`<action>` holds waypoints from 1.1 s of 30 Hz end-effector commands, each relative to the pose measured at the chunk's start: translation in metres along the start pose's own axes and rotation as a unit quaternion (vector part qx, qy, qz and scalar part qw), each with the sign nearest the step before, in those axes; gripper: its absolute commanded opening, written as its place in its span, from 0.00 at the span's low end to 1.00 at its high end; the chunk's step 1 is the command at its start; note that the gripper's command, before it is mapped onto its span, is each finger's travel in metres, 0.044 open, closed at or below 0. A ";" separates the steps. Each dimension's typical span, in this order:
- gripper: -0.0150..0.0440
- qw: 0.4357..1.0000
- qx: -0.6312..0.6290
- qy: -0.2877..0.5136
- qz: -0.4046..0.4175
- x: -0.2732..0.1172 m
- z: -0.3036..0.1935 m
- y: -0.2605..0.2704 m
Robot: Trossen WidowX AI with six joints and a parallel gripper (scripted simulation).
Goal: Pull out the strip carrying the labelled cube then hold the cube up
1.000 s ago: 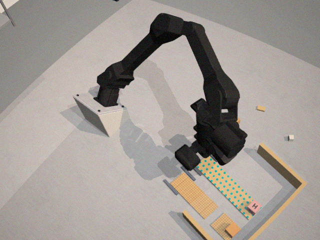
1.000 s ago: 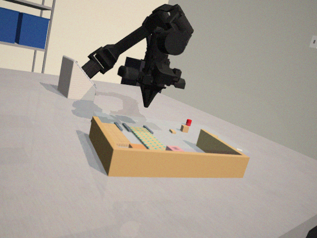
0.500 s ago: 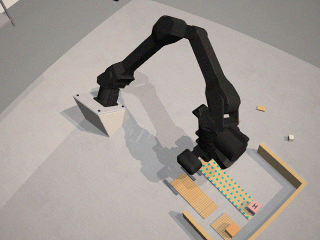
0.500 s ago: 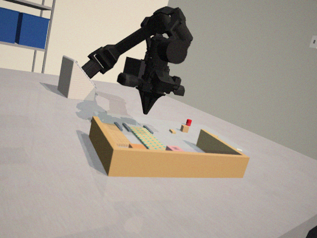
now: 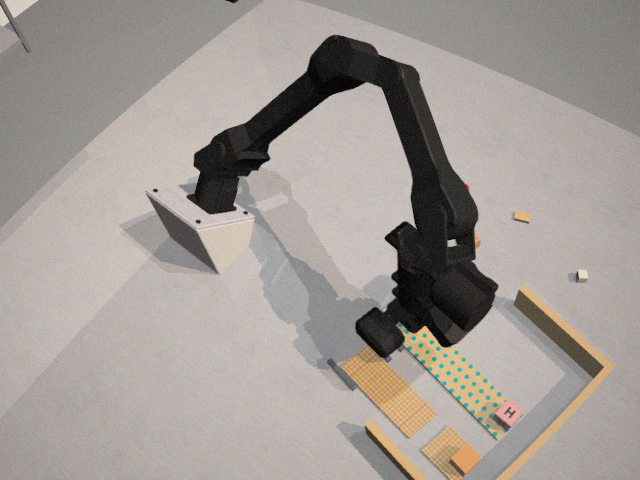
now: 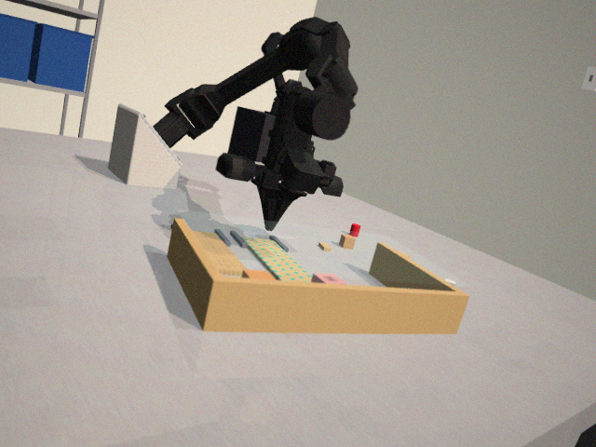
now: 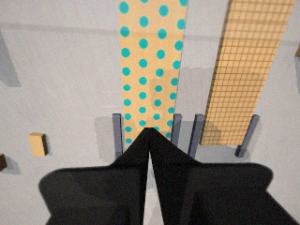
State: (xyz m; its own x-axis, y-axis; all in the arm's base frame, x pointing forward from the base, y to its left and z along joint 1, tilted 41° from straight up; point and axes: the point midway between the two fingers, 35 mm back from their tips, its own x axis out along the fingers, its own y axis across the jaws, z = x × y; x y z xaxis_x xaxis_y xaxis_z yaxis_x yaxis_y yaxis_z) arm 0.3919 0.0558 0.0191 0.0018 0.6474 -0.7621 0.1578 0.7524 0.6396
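A yellow strip with teal dots (image 5: 461,373) (image 6: 278,260) (image 7: 152,61) lies flat in one piece. A pink cube marked H (image 5: 508,413) (image 6: 328,278) stands on its far end. A strip with a brown grid (image 5: 390,392) (image 6: 216,250) (image 7: 248,70) lies beside it, with a gap before a short separate grid piece (image 5: 440,445) that carries a plain orange cube (image 5: 465,458) (image 6: 260,275). My gripper (image 6: 270,229) (image 7: 148,131) is shut and empty, pointing down above the near end of the dotted strip. In the top view the arm hides the fingertips.
A wooden wall (image 5: 563,330) (image 6: 336,310) encloses three sides around the strips. Dark rails (image 5: 342,374) (image 6: 279,243) (image 7: 117,136) flank the near ends. Off to the side are a red cylinder (image 6: 355,229), an orange block (image 6: 346,241), small yellow blocks (image 5: 522,217) (image 7: 37,144) and a white cube (image 5: 582,275).
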 end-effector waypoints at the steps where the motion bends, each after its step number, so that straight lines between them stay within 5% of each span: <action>1: 0.25 1.000 0.004 0.002 0.002 0.008 -0.002 -0.001; 33: 0.25 1.000 0.004 0.002 0.003 0.025 -0.003 -0.001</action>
State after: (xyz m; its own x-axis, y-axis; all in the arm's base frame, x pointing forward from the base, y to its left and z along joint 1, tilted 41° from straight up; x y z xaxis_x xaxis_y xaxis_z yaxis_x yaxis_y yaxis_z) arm 0.3887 0.0709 -0.0007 -0.0027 0.6485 -0.7612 0.1613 0.7515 0.6397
